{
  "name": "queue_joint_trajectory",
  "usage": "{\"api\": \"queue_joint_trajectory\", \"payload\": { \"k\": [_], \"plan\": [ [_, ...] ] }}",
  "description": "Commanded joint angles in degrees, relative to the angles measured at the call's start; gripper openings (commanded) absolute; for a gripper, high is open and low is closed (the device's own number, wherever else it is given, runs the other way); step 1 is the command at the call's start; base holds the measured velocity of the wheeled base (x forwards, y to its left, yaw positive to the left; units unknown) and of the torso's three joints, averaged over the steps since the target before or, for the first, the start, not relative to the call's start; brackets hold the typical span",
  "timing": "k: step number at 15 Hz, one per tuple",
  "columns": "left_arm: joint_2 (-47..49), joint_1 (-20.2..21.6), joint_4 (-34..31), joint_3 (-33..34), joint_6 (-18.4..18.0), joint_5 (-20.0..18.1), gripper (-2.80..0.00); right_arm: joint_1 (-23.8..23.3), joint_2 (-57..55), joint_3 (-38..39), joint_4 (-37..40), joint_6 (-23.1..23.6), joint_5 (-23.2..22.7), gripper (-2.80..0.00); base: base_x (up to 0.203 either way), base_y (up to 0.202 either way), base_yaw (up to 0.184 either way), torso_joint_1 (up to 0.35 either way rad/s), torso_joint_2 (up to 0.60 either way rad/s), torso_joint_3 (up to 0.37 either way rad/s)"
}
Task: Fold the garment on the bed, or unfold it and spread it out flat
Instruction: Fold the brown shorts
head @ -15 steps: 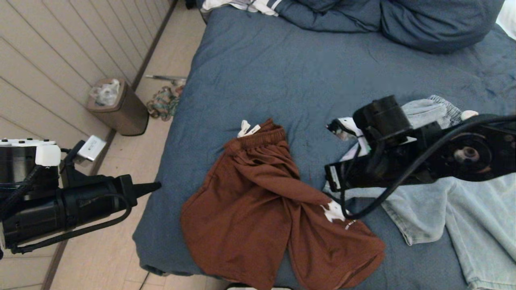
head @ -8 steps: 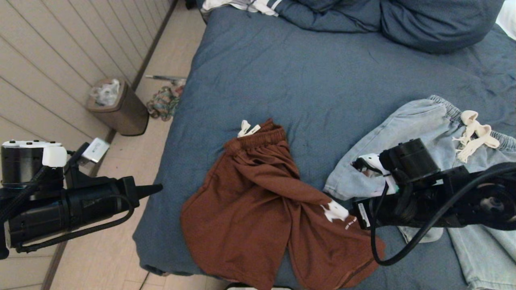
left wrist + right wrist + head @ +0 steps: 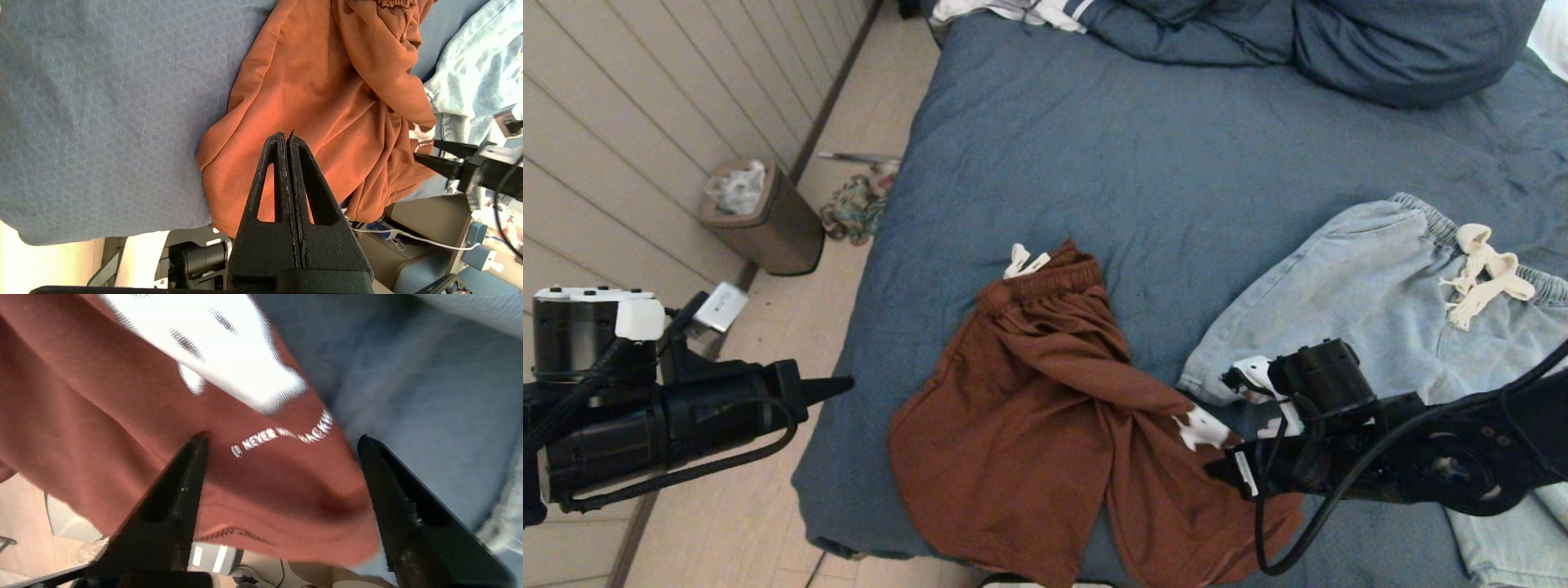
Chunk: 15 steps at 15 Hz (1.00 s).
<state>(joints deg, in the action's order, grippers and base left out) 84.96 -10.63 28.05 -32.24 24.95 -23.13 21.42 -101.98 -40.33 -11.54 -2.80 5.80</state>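
The garment, a pair of rust-brown shorts (image 3: 1045,425), lies crumpled near the front edge of the blue bed (image 3: 1143,163), waistband toward the far side. One leg carries a white print and lettering (image 3: 282,437). My right gripper (image 3: 1217,467) hovers open just over that leg's hem; in the right wrist view my right gripper (image 3: 282,437) straddles the lettering with nothing pinched between its fingers. My left gripper (image 3: 844,380) is shut and empty, parked off the bed's left edge. Seen from the left wrist, the left gripper (image 3: 287,136) points at the shorts (image 3: 327,94).
Light-blue denim shorts (image 3: 1372,278) with a cream drawstring lie to the right of the brown pair, partly under my right arm. A bunched duvet (image 3: 1339,41) fills the far end. On the floor to the left stand a brown bin (image 3: 764,216) and some clutter (image 3: 854,208).
My right arm has dropped and drawn back toward the bed's near edge, from over the light-blue shorts to the brown shorts' printed leg. The left arm has barely moved.
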Motion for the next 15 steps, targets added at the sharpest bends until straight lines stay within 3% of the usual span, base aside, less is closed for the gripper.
{"api": "queue_joint_trajectory", "payload": {
  "k": [1,5,9,12,15],
  "plan": [
    [0.03,0.0,0.16,-0.01,0.18,-0.17,-2.8,0.23,-3.81,0.4,-1.93,-0.23,0.13,-2.8,0.0,0.0,0.0,0.0,0.0,0.0],
    [0.12,0.0,0.25,-0.1,0.18,-0.17,-2.8,0.0,-3.02,1.54,-3.51,-0.27,0.14,-2.8,0.0,0.0,0.0,0.0,0.0,0.0],
    [0.12,0.0,0.25,-0.1,0.18,-0.17,-2.8,0.68,6.46,2.55,-3.13,-1.14,-0.5,-2.8,0.0,0.0,0.0,0.0,0.0,0.0],
    [0.03,0.0,0.25,-0.1,0.18,-0.17,-2.8,4.99,13.33,2.86,-2.89,-2.44,-1.56,-2.8,0.0,0.0,0.0,0.0,0.0,0.0],
    [-0.17,0.0,0.4,-0.1,0.21,-0.1,-2.8,14.46,18.09,0.88,0.02,-4.18,-2.77,-2.8,0.0,0.0,0.0,0.0,0.0,0.0]
  ]
}}
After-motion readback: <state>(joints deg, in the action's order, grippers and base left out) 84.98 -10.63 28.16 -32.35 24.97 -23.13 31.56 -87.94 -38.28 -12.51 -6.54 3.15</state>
